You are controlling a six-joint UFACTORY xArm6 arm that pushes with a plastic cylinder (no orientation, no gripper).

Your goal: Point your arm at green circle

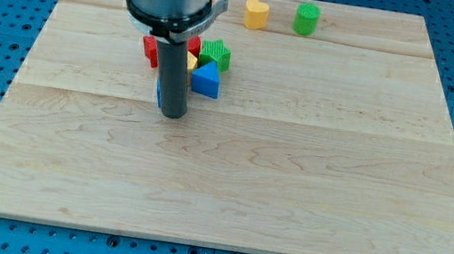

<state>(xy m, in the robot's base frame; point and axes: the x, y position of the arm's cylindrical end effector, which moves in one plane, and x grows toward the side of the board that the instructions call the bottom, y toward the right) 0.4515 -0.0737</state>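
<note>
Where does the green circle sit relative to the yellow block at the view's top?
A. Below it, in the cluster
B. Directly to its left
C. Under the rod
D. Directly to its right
D: the green circle stands just right of the yellow block, far from my tip.

On the bench (226, 190), my tip (173, 115) stands just below a tight cluster of blocks (201, 62) near the view's top left; two blocks sit apart, side by side, at the top edge, the cylinder (306, 18) right of the heart-shaped block (256, 12).
</note>
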